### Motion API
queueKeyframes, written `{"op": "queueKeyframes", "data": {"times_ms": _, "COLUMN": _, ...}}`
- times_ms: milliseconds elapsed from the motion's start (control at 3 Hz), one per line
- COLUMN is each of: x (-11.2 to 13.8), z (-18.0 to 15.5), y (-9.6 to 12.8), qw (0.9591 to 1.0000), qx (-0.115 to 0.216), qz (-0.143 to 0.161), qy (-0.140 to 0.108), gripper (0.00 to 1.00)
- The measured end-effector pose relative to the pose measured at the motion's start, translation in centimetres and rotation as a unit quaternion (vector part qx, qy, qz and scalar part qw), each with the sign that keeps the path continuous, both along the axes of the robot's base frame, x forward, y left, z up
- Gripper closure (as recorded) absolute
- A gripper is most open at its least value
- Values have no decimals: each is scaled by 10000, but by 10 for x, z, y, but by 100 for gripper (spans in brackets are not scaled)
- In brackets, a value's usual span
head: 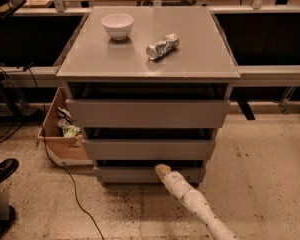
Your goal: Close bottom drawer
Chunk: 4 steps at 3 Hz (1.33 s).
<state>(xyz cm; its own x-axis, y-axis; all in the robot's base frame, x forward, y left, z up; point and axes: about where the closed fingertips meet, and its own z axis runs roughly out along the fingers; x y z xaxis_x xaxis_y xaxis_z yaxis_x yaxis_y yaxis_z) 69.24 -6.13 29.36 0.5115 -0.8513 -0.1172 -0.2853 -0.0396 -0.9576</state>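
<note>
1. The bottom drawer is the lowest of the three in the grey cabinet, close to the floor. Its plain grey front faces the camera, with a dark gap above it. I cannot tell if it is pushed fully in.
2. The gripper is at the front of the cabinet, against the upper edge of the bottom drawer's front, a little right of the middle. The claw is clenched; it holds nothing that I can see.
3. The white arm goes from the gripper down and to the right, away from the cabinet, over the floor.
4. Above the bottom drawer are the middle drawer and the top drawer, each with a dark gap over its front.
5. On top of the cabinet, a white bowl stands near the back left corner, and a crushed silver can lies near the centre, well apart from the bowl.
6. Just beside the cabinet's left side stands an open cardboard box with some things inside.
7. A dark cable runs on the floor from the box toward the camera.
8. Further left of the cabinet, a black shoe is on the floor.
</note>
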Motion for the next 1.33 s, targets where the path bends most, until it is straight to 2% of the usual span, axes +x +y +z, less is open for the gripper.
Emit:
{"op": "queueKeyframes", "data": {"times_ms": 333, "x": -14, "z": 16, "y": 11, "qw": 9995, "qx": -149, "qz": 275, "qy": 54, "gripper": 100}}
{"op": "queueKeyframes", "data": {"times_ms": 667, "x": -14, "z": 16, "y": 11, "qw": 9995, "qx": -149, "qz": 275, "qy": 54, "gripper": 100}}
{"op": "queueKeyframes", "data": {"times_ms": 1000, "x": -18, "z": 7, "y": 9, "qw": 9978, "qx": -429, "qz": 477, "qy": 160, "gripper": 100}}
{"op": "queueKeyframes", "data": {"times_ms": 1333, "x": -31, "z": 4, "y": -18, "qw": 9940, "qx": -761, "qz": 583, "qy": 535, "gripper": 100}}
